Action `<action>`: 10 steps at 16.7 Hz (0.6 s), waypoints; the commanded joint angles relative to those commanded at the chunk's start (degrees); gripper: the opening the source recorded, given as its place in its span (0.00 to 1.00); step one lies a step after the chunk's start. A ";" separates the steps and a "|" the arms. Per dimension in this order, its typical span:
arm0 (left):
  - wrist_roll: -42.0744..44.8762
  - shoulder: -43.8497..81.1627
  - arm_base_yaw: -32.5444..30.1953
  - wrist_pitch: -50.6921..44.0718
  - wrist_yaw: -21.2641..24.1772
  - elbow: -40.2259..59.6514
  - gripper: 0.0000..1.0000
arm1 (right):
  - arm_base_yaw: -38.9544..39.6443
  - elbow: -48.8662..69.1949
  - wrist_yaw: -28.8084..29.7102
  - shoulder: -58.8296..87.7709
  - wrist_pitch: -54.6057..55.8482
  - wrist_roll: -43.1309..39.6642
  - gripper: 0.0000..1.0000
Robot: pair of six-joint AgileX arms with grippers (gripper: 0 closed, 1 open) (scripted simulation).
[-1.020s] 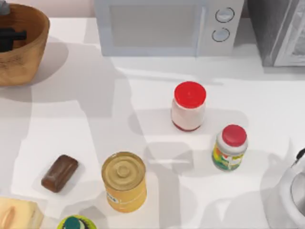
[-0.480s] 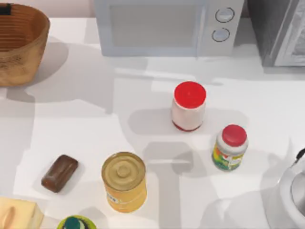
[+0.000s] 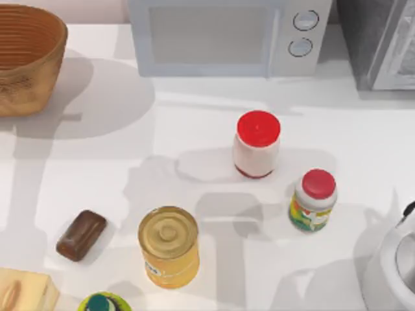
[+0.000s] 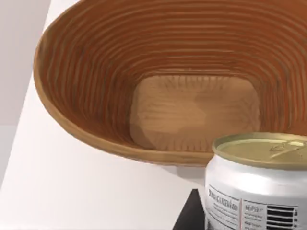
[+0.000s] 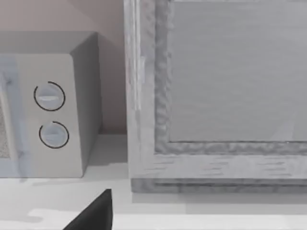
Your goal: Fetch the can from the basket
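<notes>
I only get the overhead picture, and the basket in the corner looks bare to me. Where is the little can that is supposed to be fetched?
Observer: The left wrist view has the can right up close to the camera, nearer than the rim of the basket.
Operator: Is anything gripping it?
Observer: A dark finger of the left hand lies against its pale side, so it looks held.
Operator: Anything left inside the basket?
Observer: No, that view looks down to its bare woven floor.
</notes>
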 joint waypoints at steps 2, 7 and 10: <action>-0.54 -13.73 -1.19 5.92 -0.38 -13.12 0.00 | 0.00 0.00 0.00 0.00 0.00 0.00 1.00; -2.28 -45.66 -3.25 20.52 0.66 -43.15 0.00 | 0.00 0.00 0.00 0.00 0.00 0.00 1.00; -3.47 -61.05 -3.71 27.97 2.02 -57.40 0.00 | 0.00 0.00 0.00 0.00 0.00 0.00 1.00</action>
